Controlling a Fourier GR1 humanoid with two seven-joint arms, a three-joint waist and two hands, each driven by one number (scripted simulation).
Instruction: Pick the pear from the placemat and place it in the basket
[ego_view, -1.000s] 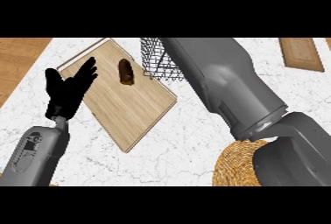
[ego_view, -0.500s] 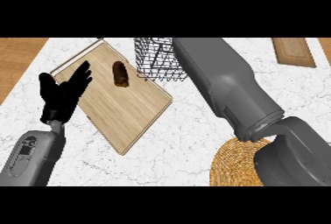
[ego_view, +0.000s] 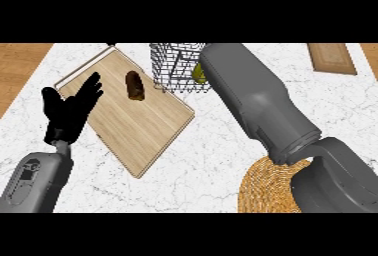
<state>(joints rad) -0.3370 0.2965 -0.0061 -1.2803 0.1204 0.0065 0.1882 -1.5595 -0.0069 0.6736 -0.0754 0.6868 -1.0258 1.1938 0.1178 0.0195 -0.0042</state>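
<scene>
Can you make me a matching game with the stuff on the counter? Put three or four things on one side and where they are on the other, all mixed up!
Things:
1. brown lump
2. wire basket
3. woven round mat
4. left hand

Places:
A. under the right forearm, at the view's lower right
B. open, fingers up, over the wooden board's left edge
C. lying on the wooden board
D. standing just past the board's far right corner

Pairs: 1-C, 2-D, 3-A, 4-B

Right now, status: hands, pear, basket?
Left hand open, resting at left. Right hand hidden behind its forearm at the basket. Yellow-green thing, probably the pear, inside the basket. Brown item on wooden board.
</scene>
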